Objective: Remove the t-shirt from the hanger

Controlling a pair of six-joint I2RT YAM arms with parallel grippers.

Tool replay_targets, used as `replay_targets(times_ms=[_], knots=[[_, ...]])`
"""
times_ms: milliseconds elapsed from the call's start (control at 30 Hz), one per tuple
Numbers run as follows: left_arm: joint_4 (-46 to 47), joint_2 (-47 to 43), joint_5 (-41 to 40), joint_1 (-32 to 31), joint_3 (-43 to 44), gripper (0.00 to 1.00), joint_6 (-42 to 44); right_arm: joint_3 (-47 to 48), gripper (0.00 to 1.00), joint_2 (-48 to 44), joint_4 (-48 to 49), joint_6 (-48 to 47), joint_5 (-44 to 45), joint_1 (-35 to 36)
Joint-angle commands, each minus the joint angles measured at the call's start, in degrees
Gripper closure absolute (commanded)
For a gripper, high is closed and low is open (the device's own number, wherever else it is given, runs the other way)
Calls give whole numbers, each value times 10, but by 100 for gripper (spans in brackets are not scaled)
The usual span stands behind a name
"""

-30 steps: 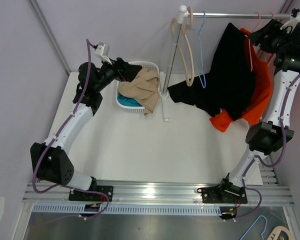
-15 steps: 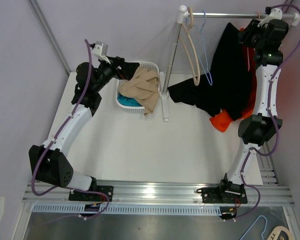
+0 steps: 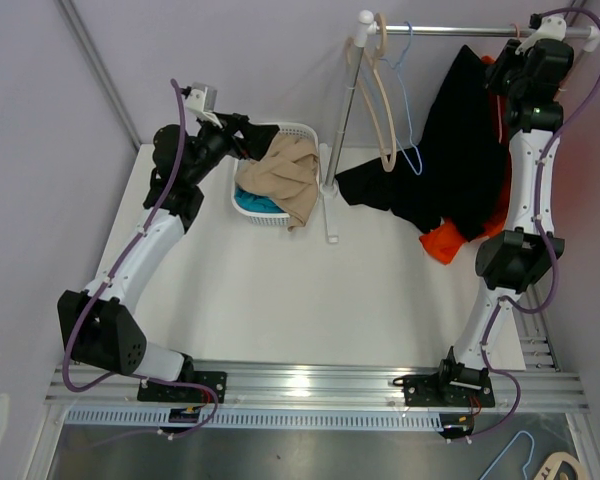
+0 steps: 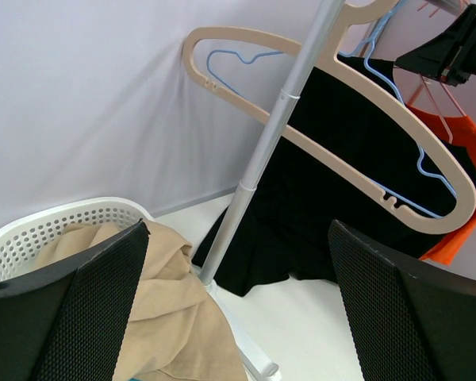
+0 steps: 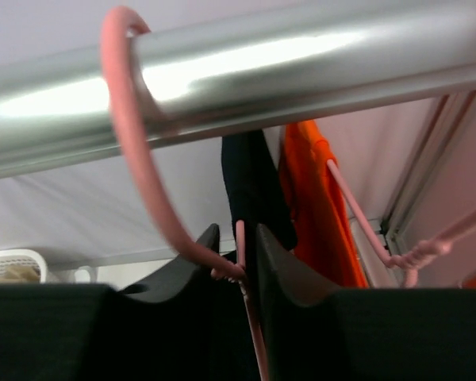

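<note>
A black t-shirt point(image 3: 470, 150) hangs from a pink hanger point(image 5: 135, 143) hooked over the steel rail point(image 3: 450, 30). In the left wrist view the black t-shirt point(image 4: 325, 175) shows behind the rack pole. My right gripper point(image 3: 500, 62) is up under the rail. Its jaws point(image 5: 238, 232) stand narrowly apart around the pink hanger's neck, a thin gap on each side. My left gripper point(image 3: 258, 143) hovers wide open over the basket, holding nothing; in the left wrist view the left gripper point(image 4: 238, 230) looks across at the rack.
An orange t-shirt point(image 3: 450, 240) hangs on a second pink hanger point(image 5: 365, 230) just behind the black one. Empty beige point(image 3: 383, 110) and blue point(image 3: 408, 120) hangers sit at the rail's left end. A white basket point(image 3: 305, 130) holds a tan garment point(image 3: 285, 180), beside the rack pole point(image 3: 342, 130).
My right arm shifted slightly left at the pink hanger, and its jaws narrowed around the neck. The empty hangers swayed. The left arm barely moved.
</note>
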Motion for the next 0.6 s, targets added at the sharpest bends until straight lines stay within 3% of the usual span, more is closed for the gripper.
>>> replay_targets(times_ms=[0,67,133,167,200,267,300,567], knots=[[14,-27,-3,-8,6,1,15,-4,68,-44,28,-22,37,10],[14,-27,-4,-9,5,0,16,-13,66,-50,34,-19,39,11],[12,-27,-4,-11,7,1,18,-25,71,-53,46,-16,38,12],[10,-27,-2,-11,8,0,20,-29,77,-58,54,-15,41,12],[10,-25,0,-12,8,1,21,-33,90,-59,58,-15,43,13],[9,-22,5,-13,14,1,22,-35,92,-59,66,-10,43,12],[7,-18,9,-14,14,1,23,-34,99,-59,66,-8,42,13],[5,-13,26,-16,22,0,30,30,100,-37,60,12,14,12]])
